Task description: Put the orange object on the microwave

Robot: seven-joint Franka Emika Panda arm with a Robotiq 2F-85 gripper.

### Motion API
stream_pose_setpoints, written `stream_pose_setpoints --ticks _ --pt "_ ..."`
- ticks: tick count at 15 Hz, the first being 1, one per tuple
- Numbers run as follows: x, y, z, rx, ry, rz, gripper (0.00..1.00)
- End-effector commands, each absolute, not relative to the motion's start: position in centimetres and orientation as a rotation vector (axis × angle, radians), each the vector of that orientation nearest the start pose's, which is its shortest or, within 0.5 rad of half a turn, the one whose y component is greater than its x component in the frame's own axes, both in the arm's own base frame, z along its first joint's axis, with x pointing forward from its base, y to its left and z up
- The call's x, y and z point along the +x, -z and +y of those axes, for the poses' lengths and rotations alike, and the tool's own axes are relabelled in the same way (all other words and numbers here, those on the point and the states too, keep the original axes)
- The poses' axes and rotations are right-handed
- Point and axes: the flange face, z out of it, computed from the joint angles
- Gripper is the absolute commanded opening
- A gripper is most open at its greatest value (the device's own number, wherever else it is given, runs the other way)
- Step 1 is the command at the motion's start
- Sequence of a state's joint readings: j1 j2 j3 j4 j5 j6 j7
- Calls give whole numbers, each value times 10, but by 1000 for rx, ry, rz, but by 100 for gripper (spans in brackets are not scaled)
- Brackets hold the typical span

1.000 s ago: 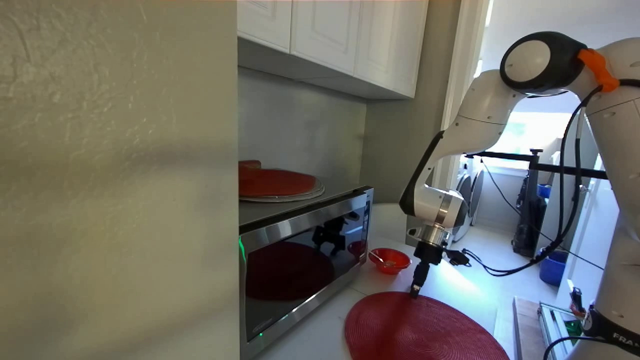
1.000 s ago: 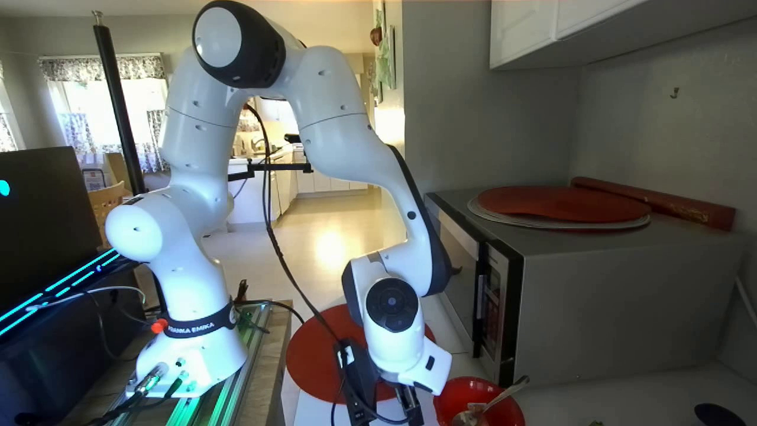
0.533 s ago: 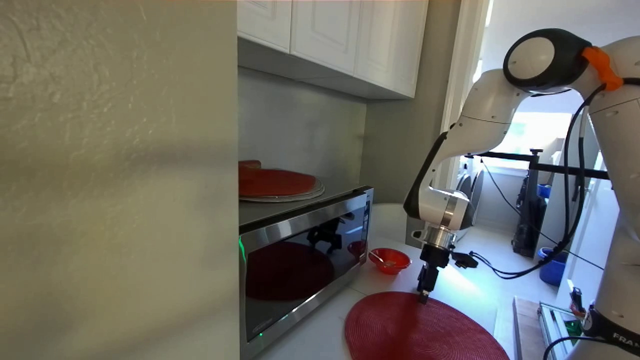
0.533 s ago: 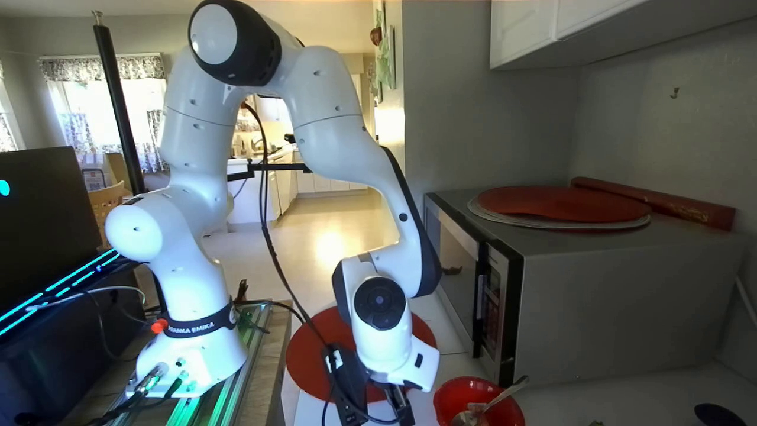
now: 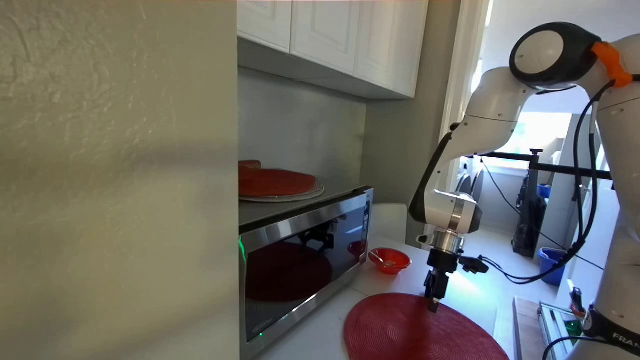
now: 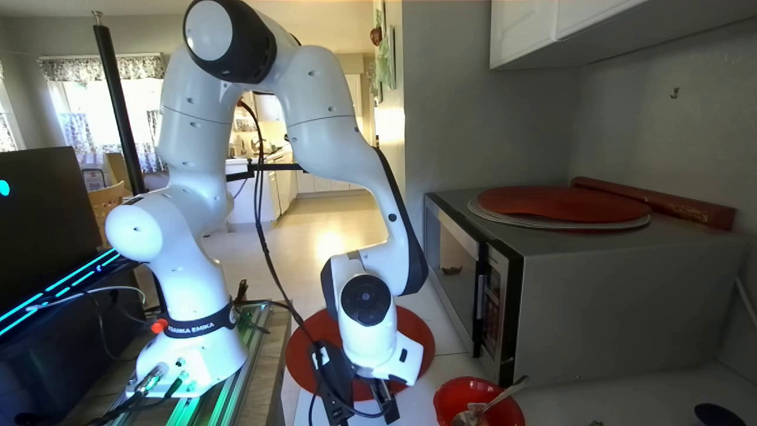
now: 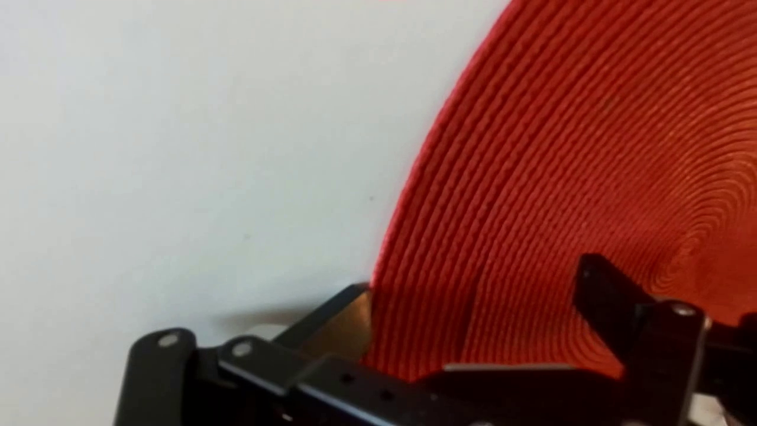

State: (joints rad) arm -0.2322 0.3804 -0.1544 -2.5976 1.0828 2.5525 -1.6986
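One round woven red-orange placemat [image 7: 532, 177] is lying flat on the white desk [image 5: 320, 335], in front of the microwave [image 6: 621, 302]. One pair of black fingers [image 7: 349, 326] is standing wide apart before the microwave, over the placemat's rim, holding nothing: in the wrist view one tip is lining up with the rim, its partner is hanging over the woven face, and whether either is touching cannot be told. One similar red mat [image 6: 556, 204] is resting on top of the microwave. One red bowl [image 6: 461, 395] with spoon [image 6: 508, 392] is sitting by the microwave's control-panel corner. Risks, as judged: so thin an edge may be leaving the rim-side finger no way underneath, so closing would be scraping or buckling the weave; a shallow pinch would be letting the placemat droop and catch on the microwave's front edge. Against one second before: in both exterior views the fingers are standing farther from the microwave; the placemat is lying practically where it was.
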Motion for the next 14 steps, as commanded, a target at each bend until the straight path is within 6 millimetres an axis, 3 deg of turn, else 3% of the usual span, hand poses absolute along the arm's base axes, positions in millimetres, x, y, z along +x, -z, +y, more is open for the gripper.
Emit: stream_pose_setpoints --ticks 1,10,14 --pt "323 -101 -146 -2654 155 -396 100" --pt "330 -100 -137 -2648 160 -408 100" --pt "332 -110 -140 -2678 193 -425 100"
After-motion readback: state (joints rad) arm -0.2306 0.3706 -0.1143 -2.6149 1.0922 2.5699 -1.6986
